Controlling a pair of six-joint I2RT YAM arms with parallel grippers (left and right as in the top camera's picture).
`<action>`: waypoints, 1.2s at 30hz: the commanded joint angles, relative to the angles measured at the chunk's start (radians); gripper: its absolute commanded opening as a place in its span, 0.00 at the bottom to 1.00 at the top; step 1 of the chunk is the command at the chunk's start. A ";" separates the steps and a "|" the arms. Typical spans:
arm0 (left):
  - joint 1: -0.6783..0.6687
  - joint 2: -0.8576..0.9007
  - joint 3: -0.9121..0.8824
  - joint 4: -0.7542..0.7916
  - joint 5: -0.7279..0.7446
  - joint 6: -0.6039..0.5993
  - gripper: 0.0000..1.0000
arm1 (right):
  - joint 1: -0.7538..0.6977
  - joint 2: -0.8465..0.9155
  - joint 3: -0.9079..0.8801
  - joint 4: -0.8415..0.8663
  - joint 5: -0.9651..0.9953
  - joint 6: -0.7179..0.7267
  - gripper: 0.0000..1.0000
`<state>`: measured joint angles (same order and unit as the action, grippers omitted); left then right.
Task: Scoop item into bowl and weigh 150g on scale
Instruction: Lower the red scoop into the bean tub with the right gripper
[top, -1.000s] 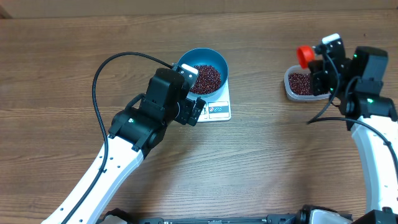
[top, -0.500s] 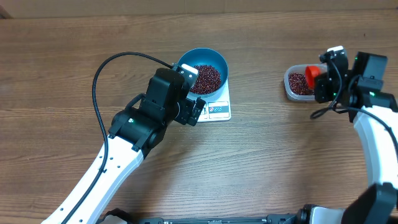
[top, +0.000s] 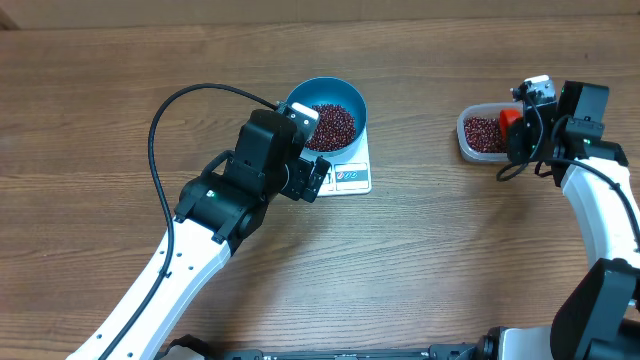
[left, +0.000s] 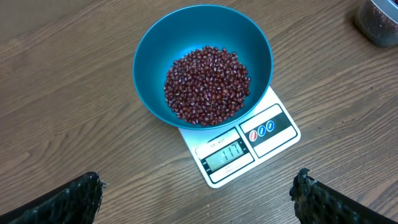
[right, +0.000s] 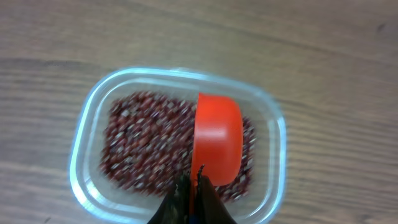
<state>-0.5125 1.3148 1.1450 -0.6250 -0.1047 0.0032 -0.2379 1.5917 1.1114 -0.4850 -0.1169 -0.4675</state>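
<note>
Brown wood-grain table (top: 450, 250), nothing on it but the two stations, well apart.

Centre: blue bowl (left: 155, 56) sitting on the white scale (left: 273, 127), covering the far part of the plate. Beans (left: 206, 84) heaped in the bowl bottom, blue wall bare above them.

Left gripper (left: 198, 202): fingers spread wide, holding nothing, hanging on the near side of the scale. From overhead the left arm's black wrist body covers the scale's left edge and overlaps the bowl rim. A black cable (top: 160, 120) loops up and over from that arm.

Right side: clear tub (right: 87, 112) with a shallow layer of the same beans. Right gripper (right: 194, 186) pressed together on the handle of a red scoop (right: 217, 143).

Wrist views add detail. The left one shows the lit display (left: 227, 154) and three round badges beside it; digits too small to read. The right one shows the scoop over the tub's right half. It is blurred, so contact with the beans is uncertain. Overhead shows only a red patch at the tub's right edge, mostly hidden by the gripper.
</note>
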 joint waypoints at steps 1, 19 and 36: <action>0.002 -0.019 0.002 0.000 0.009 0.008 1.00 | -0.005 0.037 0.000 0.029 0.061 0.006 0.04; 0.002 -0.019 0.002 0.000 0.009 0.008 1.00 | -0.005 0.063 0.000 -0.057 -0.133 0.008 0.04; 0.002 -0.019 0.002 0.000 0.009 0.008 1.00 | -0.005 0.063 0.000 -0.134 -0.407 0.008 0.04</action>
<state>-0.5125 1.3148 1.1450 -0.6250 -0.1047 0.0032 -0.2424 1.6562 1.1114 -0.6144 -0.3809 -0.4679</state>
